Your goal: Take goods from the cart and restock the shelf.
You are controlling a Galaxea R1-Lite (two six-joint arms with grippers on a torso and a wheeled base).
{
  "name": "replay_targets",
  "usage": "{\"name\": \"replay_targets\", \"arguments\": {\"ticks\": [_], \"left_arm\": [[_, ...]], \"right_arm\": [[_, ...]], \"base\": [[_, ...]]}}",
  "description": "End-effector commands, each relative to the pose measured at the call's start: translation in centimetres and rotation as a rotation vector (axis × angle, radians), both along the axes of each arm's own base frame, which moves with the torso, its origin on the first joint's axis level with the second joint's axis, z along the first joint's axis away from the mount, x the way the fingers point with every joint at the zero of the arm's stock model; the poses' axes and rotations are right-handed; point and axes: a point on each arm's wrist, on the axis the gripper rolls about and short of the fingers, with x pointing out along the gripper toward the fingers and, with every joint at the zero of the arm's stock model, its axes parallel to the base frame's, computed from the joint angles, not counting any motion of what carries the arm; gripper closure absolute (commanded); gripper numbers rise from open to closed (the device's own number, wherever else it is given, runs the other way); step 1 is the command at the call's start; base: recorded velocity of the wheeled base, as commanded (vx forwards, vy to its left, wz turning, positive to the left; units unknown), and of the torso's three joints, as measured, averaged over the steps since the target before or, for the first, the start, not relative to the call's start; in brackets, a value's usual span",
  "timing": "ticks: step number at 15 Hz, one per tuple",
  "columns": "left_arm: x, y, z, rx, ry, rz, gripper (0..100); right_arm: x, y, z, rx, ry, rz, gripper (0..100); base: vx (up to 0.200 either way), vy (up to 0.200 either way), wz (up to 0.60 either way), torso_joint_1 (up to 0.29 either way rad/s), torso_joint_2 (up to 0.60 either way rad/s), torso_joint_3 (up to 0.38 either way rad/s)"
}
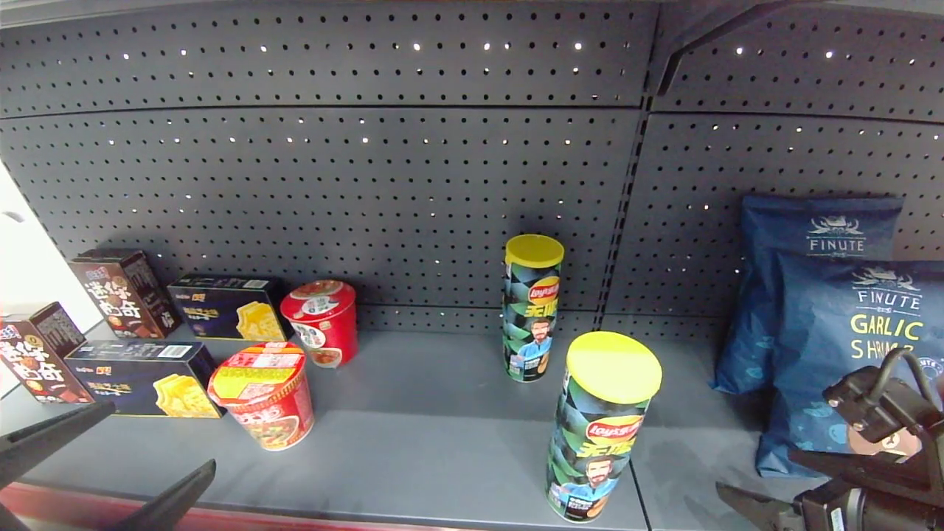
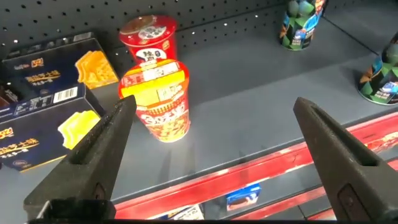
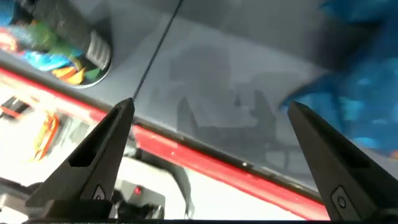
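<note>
My left fingers (image 2: 99, 149) are spread wide with nothing between them. They sit low at the left front of the shelf (image 1: 442, 442) and point in over its red lip (image 2: 249, 171). My right fingers (image 3: 93, 162) are parted just as wide and hold nothing, low at the shelf's right front.

Just ahead of my left fingers a red noodle cup (image 1: 265, 394) stands upright. A dark blue box (image 1: 140, 376) lies beside it, and a brown box (image 1: 37, 361) leans at the far left. Between my two arms and closer to the right one, a chip can (image 1: 601, 428) with a yellow lid stands upright near the front edge. Just beyond my right arm a blue bag (image 1: 848, 346) is propped upright.

Farther back, a second cup (image 1: 323, 321), a second blue box (image 1: 221, 306) and a second brown box (image 1: 125, 291) form a rear row. A second can (image 1: 532, 306) stands near the pegboard back panel (image 1: 369, 184). Another blue bag (image 1: 804, 243) leans behind the first.
</note>
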Motion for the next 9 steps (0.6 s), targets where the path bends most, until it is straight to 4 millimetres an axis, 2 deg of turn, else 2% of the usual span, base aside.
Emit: {"name": "replay_targets", "arguments": {"ticks": [1,6,9], "left_arm": [[0.0,0.0,-0.1,0.003,0.005,0.003,0],[0.1,0.0,-0.1,0.004,0.008,0.001,0],[0.1,0.0,-0.2,0.005,0.012,0.0,0]], "right_arm": [[0.1,1.3,-0.7,-0.026,0.037,0.049,0],[2.0,3.1,-1.0,-0.059,0.079,0.065,0],[4.0,4.5,-0.3,-0.057,0.066,0.05,0]], "base": [[0.0,0.0,0.0,0.0,0.0,0.0],[0.0,0.0,0.0,0.0,0.0,0.0],[0.0,0.0,0.0,0.0,0.0,0.0]]}}
